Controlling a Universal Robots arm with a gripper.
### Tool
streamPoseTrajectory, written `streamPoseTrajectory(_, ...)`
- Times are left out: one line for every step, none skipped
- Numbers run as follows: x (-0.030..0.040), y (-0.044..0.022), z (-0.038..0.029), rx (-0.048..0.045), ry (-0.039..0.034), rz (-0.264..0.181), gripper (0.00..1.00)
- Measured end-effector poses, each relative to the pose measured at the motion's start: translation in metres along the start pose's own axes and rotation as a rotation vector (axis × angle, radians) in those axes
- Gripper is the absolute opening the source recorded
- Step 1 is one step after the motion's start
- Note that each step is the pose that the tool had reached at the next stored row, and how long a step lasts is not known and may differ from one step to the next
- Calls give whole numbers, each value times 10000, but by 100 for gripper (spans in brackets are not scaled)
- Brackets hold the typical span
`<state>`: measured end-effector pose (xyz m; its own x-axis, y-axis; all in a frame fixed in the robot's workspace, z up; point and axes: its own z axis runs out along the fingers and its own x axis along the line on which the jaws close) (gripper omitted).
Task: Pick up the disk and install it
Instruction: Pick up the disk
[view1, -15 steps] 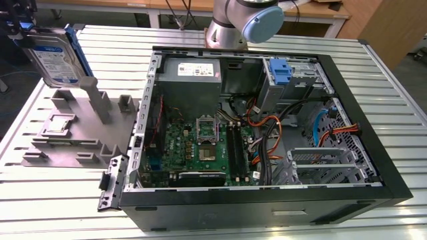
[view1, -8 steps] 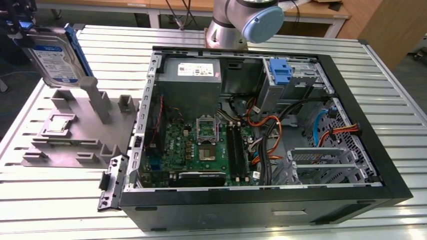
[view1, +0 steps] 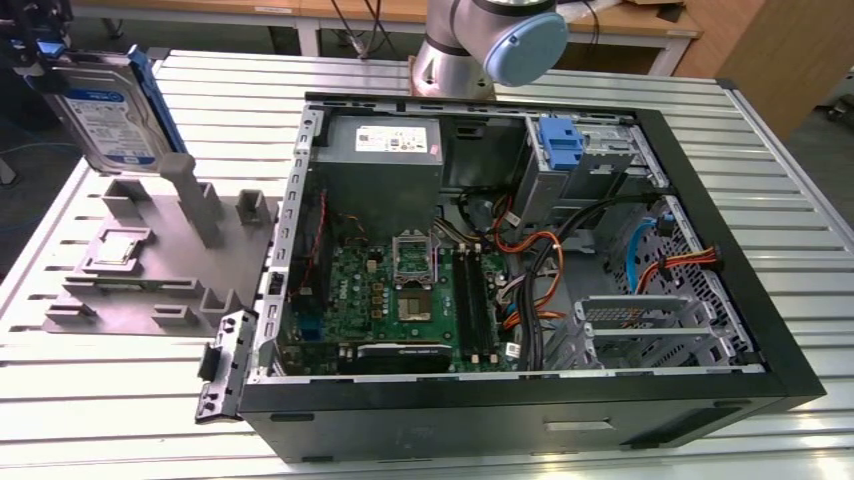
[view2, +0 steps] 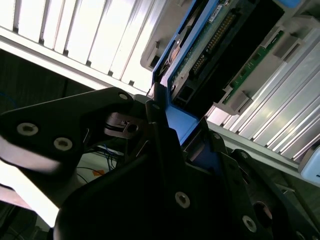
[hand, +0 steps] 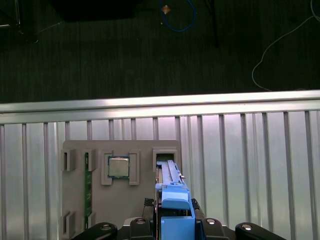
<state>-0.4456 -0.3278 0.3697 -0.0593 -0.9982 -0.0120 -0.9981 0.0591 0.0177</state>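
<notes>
Here, gripper (hand: 175, 223) jaws clamped on flat, blue-framed metal disk (view1: 114, 110), over blocky grey holder (view1: 140, 300).

The print "DELL" can be read on the motherboard. Labelled surfaces are placed against the computer case (view1: 534, 400).

- **Disk:** The disk (view1: 114, 110) is outside the case, beyond its wall on the exterior view's left. It carries a white-and-blue label (view1: 114, 128) whose lines of print are too small to make out.
- **Power supply:** The power supply (view1: 380, 180) is inside the case at its far corner. It bears a white sticker (view1: 396, 140) with illegible print.
- **Motherboard:** A small white tag (view1: 511, 349) sits by the motherboard (view1: 354, 290), close to the case's near wall, and is likewise unreadable.
</notes>
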Motion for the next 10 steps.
streamPoseTrajectory(0, 0, -7, -2, 1, 0, 36)
streamPoseTrajectory(0, 0, -15, -1, 1, 1, 36)
streamPoseTrajectory(0, 0, -24, 0, 1, 0, 36)
streamPoseTrajectory(0, 1, -31, 1, 0, 0, 36)
streamPoseTrajectory(0, 1, -35, 1, 0, 0, 36)
streamPoseTrajectory(0, 1, -35, 3, -1, 0, 36)
streamPoseTrajectory(0, 1, -35, 4, -2, 0, 36)
streamPoseTrajectory(-1, 1, -38, 1, 0, 1, 36)
streamPoseTrajectory(-1, 1, -40, 1, 0, 0, 36)
streamPoseTrajectory(-1, 1, -41, 0, 0, 0, 36)
